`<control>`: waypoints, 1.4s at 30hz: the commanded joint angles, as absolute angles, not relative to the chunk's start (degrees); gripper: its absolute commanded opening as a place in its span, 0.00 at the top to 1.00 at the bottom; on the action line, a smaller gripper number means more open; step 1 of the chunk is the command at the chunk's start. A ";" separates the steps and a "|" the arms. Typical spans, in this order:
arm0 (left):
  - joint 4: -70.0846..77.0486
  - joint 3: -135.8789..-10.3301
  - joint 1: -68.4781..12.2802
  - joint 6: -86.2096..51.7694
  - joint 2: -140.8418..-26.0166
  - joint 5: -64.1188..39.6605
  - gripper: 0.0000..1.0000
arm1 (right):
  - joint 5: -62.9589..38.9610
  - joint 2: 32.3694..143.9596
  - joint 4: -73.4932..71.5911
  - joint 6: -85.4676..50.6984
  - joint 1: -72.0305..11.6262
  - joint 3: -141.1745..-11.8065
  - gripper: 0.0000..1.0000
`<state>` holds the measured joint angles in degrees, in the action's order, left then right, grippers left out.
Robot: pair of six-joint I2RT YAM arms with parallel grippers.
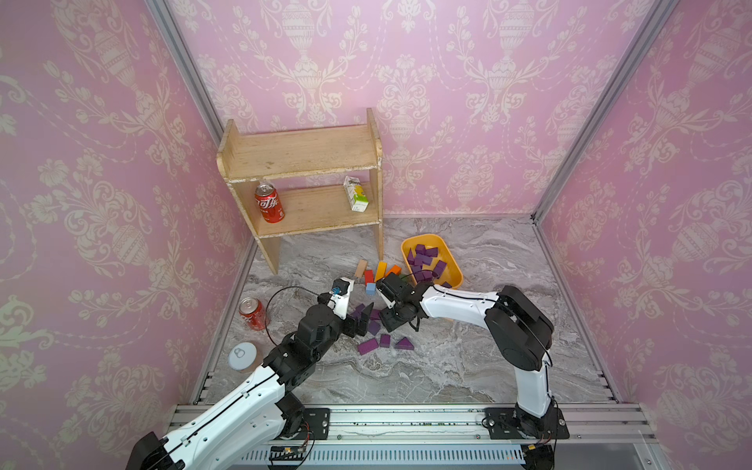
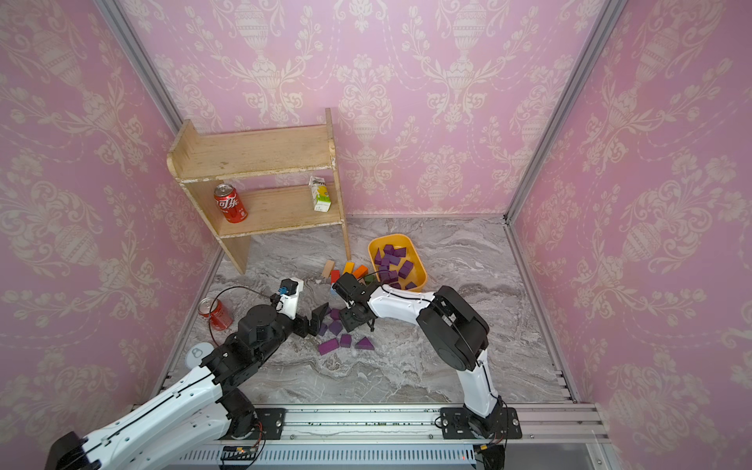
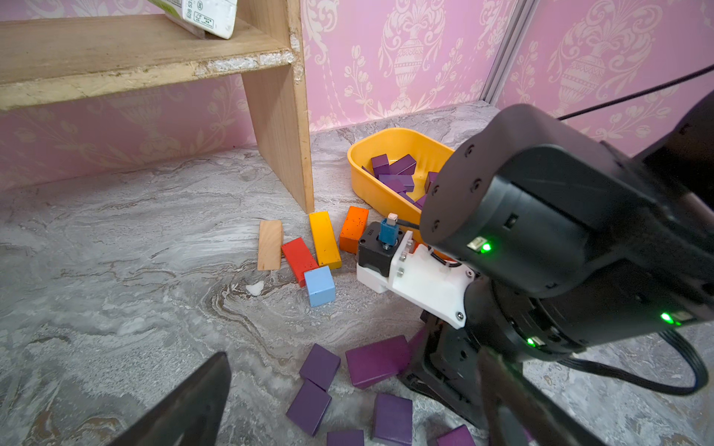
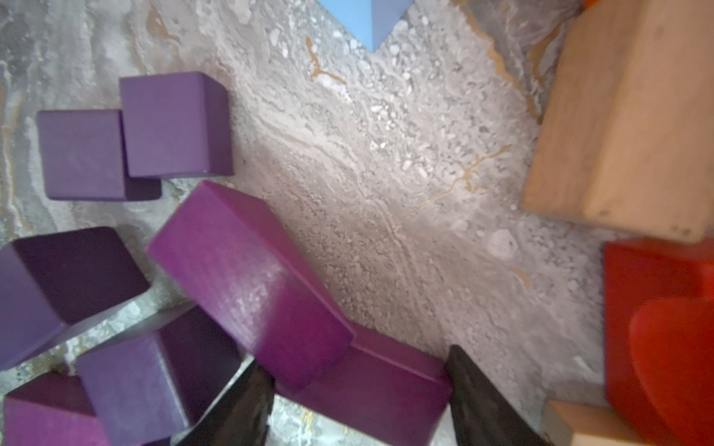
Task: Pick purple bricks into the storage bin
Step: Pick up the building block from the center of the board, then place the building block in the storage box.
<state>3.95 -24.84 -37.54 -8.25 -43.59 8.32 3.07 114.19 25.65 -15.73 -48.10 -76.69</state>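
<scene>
Reading the top views as a dial with twelve o'clock toward the back wall, the right gripper (image 1: 392, 321) is reaching down into a loose cluster of small matte dark purple bricks (image 1: 384, 339) lying on the grey marbled tabletop (image 1: 447, 366). In the right wrist view its two black fingers (image 4: 483, 397) are pressing against opposite sides of one purple cuboid brick (image 4: 378, 390), pinching it. A brighter magenta-purple brick (image 4: 247, 285) is leaning across one end of it.

The left gripper (image 1: 361, 321) is hovering at nine o'clock of the right one, just beside it. Its jaws are standing spread wide and gripping nothing.

A purple triangular wedge (image 1: 404, 345) and two more cuboids are lying at six o'clock of the right gripper. The shallow yellow-orange plastic storage bin (image 3: 371, 185) is sitting near it at one o'clock and is holding a heap of purple bricks.

Between eleven and twelve o'clock, other wooden blocks are lying together:
- a tan plank (image 3: 270, 245)
- a red cuboid (image 3: 299, 258)
- a yellow cuboid (image 3: 324, 239)
- an orange block (image 3: 353, 229)
- a light-blue cube (image 3: 320, 285)

A two-tier wooden shelf (image 1: 301, 154) is standing farther off at eleven o'clock.
</scene>
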 commanded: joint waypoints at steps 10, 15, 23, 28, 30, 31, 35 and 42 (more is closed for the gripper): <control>2.80 -26.05 -37.00 -6.58 -42.69 9.01 0.01 | 7.76 114.32 28.96 -16.36 -47.58 -74.18 0.47; 3.54 -26.24 -37.00 -6.55 -43.18 8.88 0.01 | 8.49 110.39 26.88 -15.61 -47.27 -72.50 0.56; 4.52 -26.71 -36.97 -6.03 -44.30 9.19 0.01 | 1.81 102.56 26.80 -14.33 -43.76 -72.30 0.55; 5.17 -26.02 -37.00 -5.97 -43.97 9.66 0.01 | -4.41 97.34 26.12 -14.19 -40.19 -72.56 0.55; 5.49 -25.84 -37.00 -5.97 -43.95 9.69 0.01 | -6.69 95.90 26.18 -14.15 -37.89 -72.93 0.55; 5.57 -25.75 -37.00 -6.00 -44.05 9.71 0.01 | -6.85 95.24 26.30 -13.92 -36.45 -73.14 0.55; 6.48 -25.51 -37.00 -6.02 -44.47 9.50 0.01 | -4.53 94.79 27.56 -11.84 -31.59 -74.59 0.55; 9.35 -25.84 -36.87 -5.96 -47.12 9.14 0.01 | -3.76 99.91 28.28 -10.11 -24.35 -78.44 0.54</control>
